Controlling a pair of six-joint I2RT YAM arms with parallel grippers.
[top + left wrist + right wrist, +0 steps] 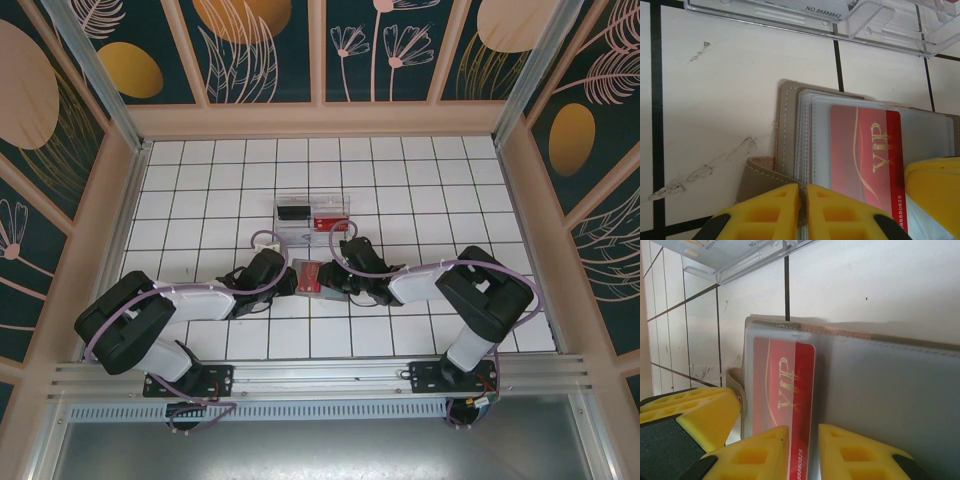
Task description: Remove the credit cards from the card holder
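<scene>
The grey card holder [318,277] lies open on the white tiles between my two grippers. A red VIP credit card [865,160] sits in its clear sleeve. My left gripper [803,200] is shut on the holder's small grey side tab [760,177] at its left edge. In the right wrist view the same red card [782,390] runs down to my right gripper [802,450]. That gripper's yellow jaws stand a narrow gap apart, with the card's near end showing in the gap. The grey holder panel [890,390] extends to the right of it.
A clear plastic tray [312,213] stands one tile behind the holder, with a black card and a red card in it; its edge shows in the left wrist view as the tray [805,15]. Wooden walls ring the tiled floor.
</scene>
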